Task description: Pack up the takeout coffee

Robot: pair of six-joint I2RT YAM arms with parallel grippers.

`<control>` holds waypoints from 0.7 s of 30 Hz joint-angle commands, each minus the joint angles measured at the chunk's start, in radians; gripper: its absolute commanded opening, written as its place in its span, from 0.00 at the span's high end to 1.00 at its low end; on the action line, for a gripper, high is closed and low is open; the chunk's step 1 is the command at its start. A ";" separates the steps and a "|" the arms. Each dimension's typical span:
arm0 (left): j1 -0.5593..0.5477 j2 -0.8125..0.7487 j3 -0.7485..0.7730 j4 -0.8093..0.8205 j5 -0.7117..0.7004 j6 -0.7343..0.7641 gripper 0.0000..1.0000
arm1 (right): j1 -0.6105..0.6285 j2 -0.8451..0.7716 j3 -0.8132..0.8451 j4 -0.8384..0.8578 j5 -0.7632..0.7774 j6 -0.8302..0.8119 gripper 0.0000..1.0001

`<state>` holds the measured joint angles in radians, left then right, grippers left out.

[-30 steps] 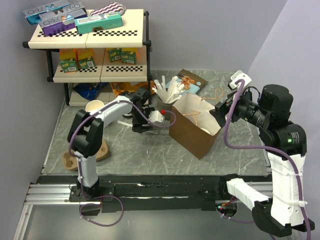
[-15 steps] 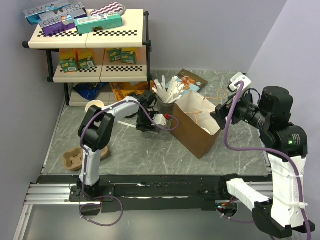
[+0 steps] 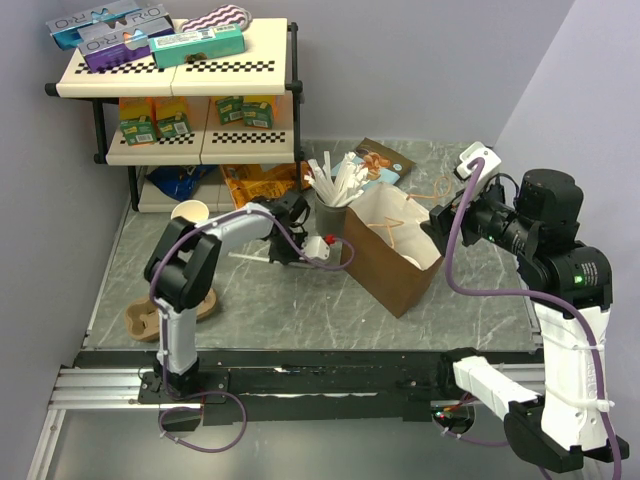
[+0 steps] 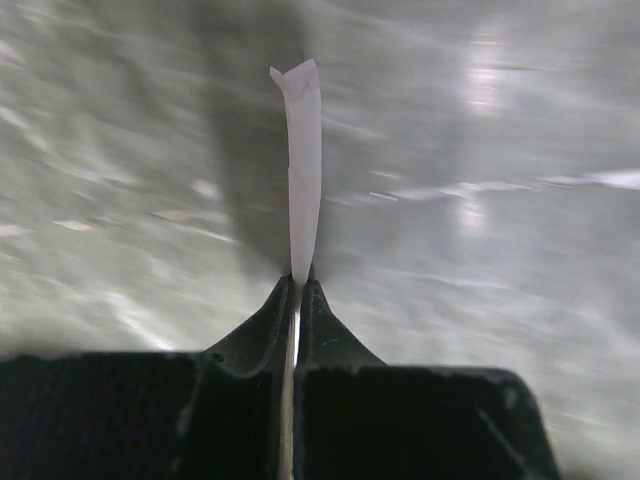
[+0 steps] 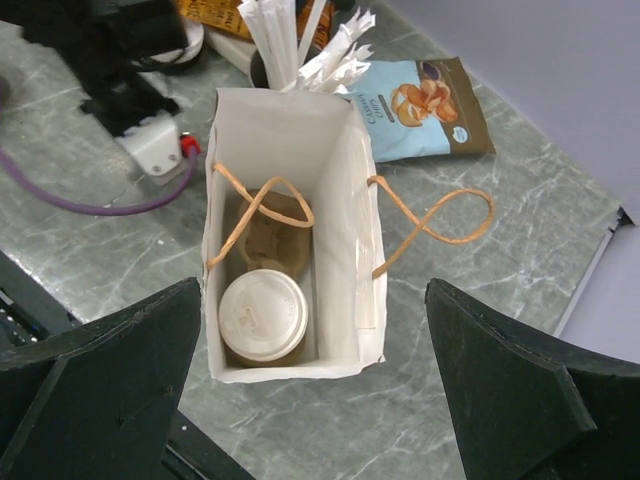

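Inside the bag (image 5: 290, 130) the coffee (image 5: 263, 316) stands, light and crushable we judge, best gripped gently near its top; our right claw (image 5: 312, 295) hangs released above, left claw (image 4: 298, 285) clenching a straw (image 4: 305, 170).

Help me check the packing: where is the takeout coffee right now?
In the right wrist view, the takeout coffee stands inside the open paper bag on the robot's right side, at the bag's end away from the straw holder.
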<state>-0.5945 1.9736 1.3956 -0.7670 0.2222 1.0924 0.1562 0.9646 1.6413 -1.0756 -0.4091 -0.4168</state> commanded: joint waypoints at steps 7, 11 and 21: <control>-0.054 -0.496 0.175 -0.172 0.507 -0.371 0.99 | -0.007 -0.020 -0.049 0.144 0.182 0.067 0.00; -0.116 -0.614 0.304 0.160 0.579 -0.758 0.99 | -0.038 0.002 -0.041 0.198 0.271 0.140 0.00; -0.243 -0.355 0.483 0.843 0.461 -1.229 0.99 | -0.133 0.039 0.046 0.190 0.311 0.230 0.00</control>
<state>-0.7792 1.4334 1.8702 -0.1562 0.7338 0.0986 0.0349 1.0191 1.6440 -0.9192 -0.1379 -0.2398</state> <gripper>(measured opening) 0.031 0.996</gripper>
